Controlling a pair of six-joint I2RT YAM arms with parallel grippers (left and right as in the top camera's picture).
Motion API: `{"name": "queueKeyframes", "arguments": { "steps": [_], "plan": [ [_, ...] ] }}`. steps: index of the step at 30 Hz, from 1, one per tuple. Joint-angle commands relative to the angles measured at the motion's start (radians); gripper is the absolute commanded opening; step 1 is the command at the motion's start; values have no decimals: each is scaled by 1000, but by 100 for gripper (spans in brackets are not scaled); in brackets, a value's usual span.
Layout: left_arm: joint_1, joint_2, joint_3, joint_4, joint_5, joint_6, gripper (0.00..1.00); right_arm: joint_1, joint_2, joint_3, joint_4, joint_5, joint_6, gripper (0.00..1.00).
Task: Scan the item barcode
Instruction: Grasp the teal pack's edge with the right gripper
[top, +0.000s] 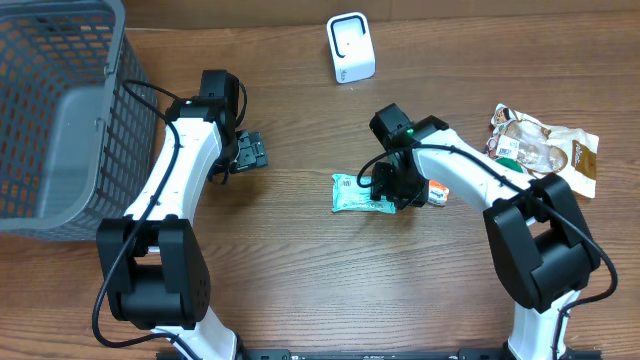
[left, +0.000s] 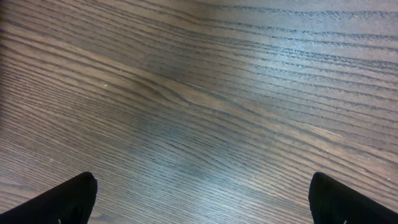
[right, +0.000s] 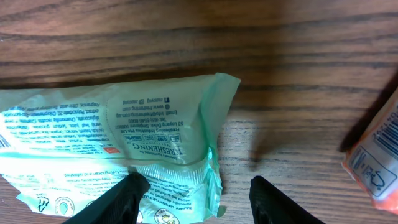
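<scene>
Pickup step. My right gripper (right: 202, 186) sits low at the right end of the green packet (top: 355, 193), which lies flat mid-table. Jaws are parted, one finger over the wrapper, the other over bare wood, nothing clamped. My left gripper (top: 248, 152) hangs wide open and empty, off to the left. Next, I reckon: pinch the packet's edge, lift, and turn its barcode toward the white scanner (top: 350, 47) on the far side.

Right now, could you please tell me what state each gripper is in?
Left gripper: open, nothing between its jaws.
Right gripper: open over the end of the green packet, not gripping it.
</scene>
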Motion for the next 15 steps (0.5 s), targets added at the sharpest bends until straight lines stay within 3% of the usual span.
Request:
{"name": "queueKeyframes", "arguments": {
  "steps": [1, 9, 15],
  "plan": [
    [-2, -15, -1, 0, -13, 12, 100, 5, -17, -47, 19, 13, 0, 54],
    [-2, -15, -1, -1, -13, 12, 100, 4, -16, -63, 28, 12, -1, 43],
    [-2, -15, -1, -1, -13, 12, 100, -14, -42, -23, 20, -36, -9, 49]
  ]
}}
